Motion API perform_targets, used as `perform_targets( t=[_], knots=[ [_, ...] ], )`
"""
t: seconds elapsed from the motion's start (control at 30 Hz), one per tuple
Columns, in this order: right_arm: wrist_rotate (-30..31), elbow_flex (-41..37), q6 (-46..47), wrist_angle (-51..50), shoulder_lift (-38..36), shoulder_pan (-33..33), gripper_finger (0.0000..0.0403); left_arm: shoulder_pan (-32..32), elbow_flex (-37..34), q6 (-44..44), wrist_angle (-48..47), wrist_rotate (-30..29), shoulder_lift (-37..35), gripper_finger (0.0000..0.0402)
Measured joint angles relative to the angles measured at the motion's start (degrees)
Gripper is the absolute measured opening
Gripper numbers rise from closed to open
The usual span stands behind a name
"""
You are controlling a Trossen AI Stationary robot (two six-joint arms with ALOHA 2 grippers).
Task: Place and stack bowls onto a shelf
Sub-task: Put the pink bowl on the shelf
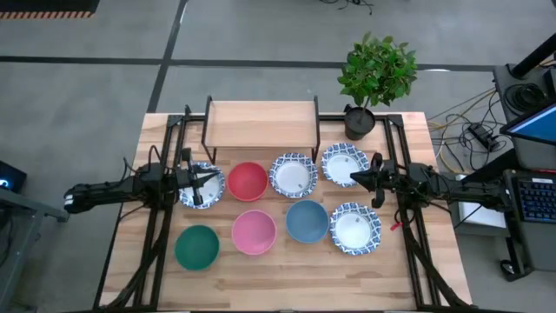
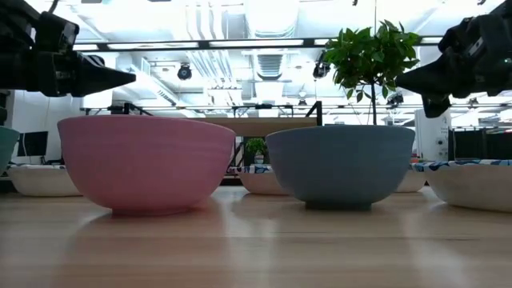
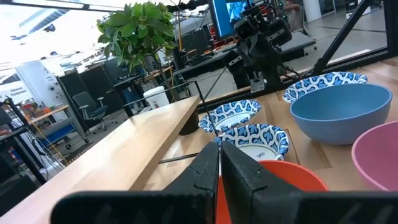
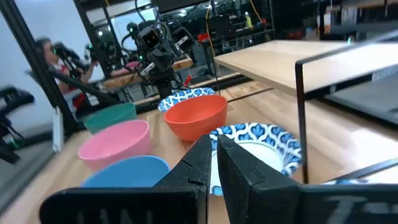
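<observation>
From my station: eight empty bowls sit on the table (image 1: 287, 278) in front of the bare shelf (image 1: 261, 124). My left gripper (image 1: 201, 180), fingers together, hovers over a patterned bowl (image 1: 201, 185) beside the red bowl (image 1: 248, 181); my right gripper (image 1: 375, 170), fingers together, hangs by another patterned bowl (image 1: 344, 163).

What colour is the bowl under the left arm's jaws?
White with a blue patterned rim, shown best in the high view.
</observation>
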Motion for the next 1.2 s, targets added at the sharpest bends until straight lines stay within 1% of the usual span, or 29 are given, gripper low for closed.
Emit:
perform_targets(
  t=[0.07, 0.2, 0.23, 0.3, 0.33, 0.43, 0.47, 0.5, 0.57, 0.73, 0.8, 0.97, 1.03, 1.1, 1.2],
  knots=[
    [-0.02, 0.00, -2.42, -0.06, 0.00, 0.00, 0.0018, 0.00, -0.04, -0.20, 2.02, -0.02, 0.04, 0.0000],
    [-0.03, 0.00, -3.42, 0.89, 0.02, 0.00, 0.0018, 0.01, -0.04, -0.25, 6.23, -0.04, 0.00, 0.0000],
    [-0.03, 0.00, -3.00, 1.65, 0.04, 0.00, 0.0018, 0.02, -0.04, -0.25, 6.79, -0.04, 0.02, 0.0000],
    [-0.08, 0.02, 2.24, 2.34, 0.00, 0.00, 0.0018, 0.02, -0.04, -1.01, 7.53, -0.01, 0.00, 0.0000],
    [-0.06, 0.01, 5.73, 2.90, 0.02, 0.00, 0.0018, 0.00, -0.04, -4.49, 8.35, 0.42, 0.04, 0.0000],
    [0.03, 0.02, 11.22, 4.32, 0.21, -0.02, 0.0018, 0.00, -0.04, -24.27, 12.24, 2.31, 0.28, 0.0000],
    [0.04, 0.02, 12.42, 4.34, 0.42, 0.00, 0.0018, 0.00, -0.04, -29.11, 13.61, 1.90, 0.35, 0.0000],
    [0.05, 0.00, 13.56, 4.36, 0.60, 0.08, 0.0018, 0.02, -0.04, -31.86, 15.38, 0.78, 0.49, 0.0000],
    [0.02, 0.02, 15.04, 4.83, 0.85, 0.25, 0.0018, 0.02, -0.04, -33.97, 19.03, -1.41, 0.69, 0.0000],
    [1.24, 0.00, 15.66, 11.87, 2.40, 0.26, 0.0018, 0.02, -0.04, -37.21, 26.60, -1.53, 1.60, 0.0000],
    [1.57, 0.01, 14.71, 14.23, 3.33, 0.24, 0.0018, 0.02, -0.02, -40.07, 26.95, -1.55, 1.87, 0.0000],
    [1.75, 0.00, 14.65, 18.21, 6.45, 0.26, 0.0018, -0.05, -0.02, -50.44, 26.84, -1.92, 4.34, 0.0000],
    [1.46, 0.00, 14.69, 19.17, 7.83, 0.26, 0.0018, -0.11, -0.02, -53.59, 27.16, -1.01, 5.86, 0.0000],
    [1.39, 0.00, 14.65, 20.26, 9.15, 0.26, 0.0018, -0.11, 0.17, -56.00, 28.53, 0.45, 7.79, 0.0000],
    [1.39, 0.00, 13.59, 22.48, 11.00, 0.26, 0.0018, -0.14, 2.32, -58.10, 28.57, 1.49, 11.46, 0.0000]
  ],
)
